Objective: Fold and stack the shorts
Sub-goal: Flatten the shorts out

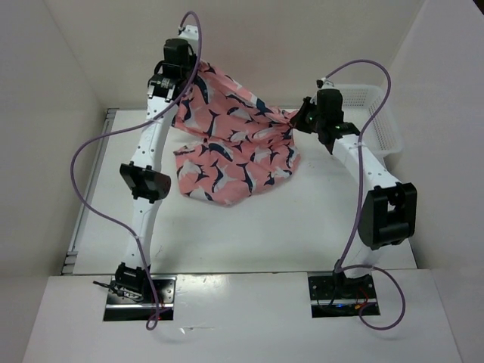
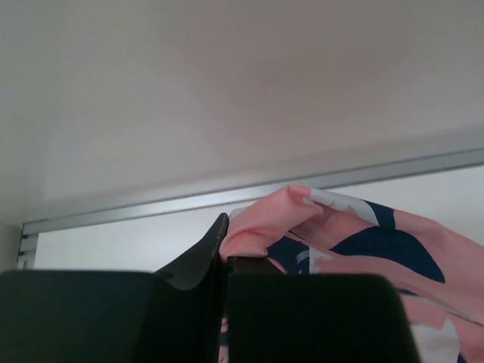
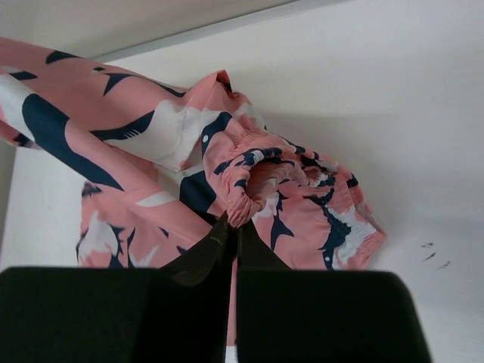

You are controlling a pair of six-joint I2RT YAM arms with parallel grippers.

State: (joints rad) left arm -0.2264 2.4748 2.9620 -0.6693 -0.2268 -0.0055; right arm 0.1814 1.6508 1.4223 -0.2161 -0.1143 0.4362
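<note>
Within pale walls, seen from above, the whale-print shorts [image 1: 234, 144] hung stretched between the raised left gripper [image 1: 187, 62] and the lower right gripper [image 1: 301, 119], their hem trailing on the white table [image 1: 287, 219], probably to spread them flat for folding. From the left wrist, its fingers [image 2: 200, 261] were pinched shut on a pink edge. From the right wrist, that claw was likewise clamped on the gathered elastic edge.
</note>
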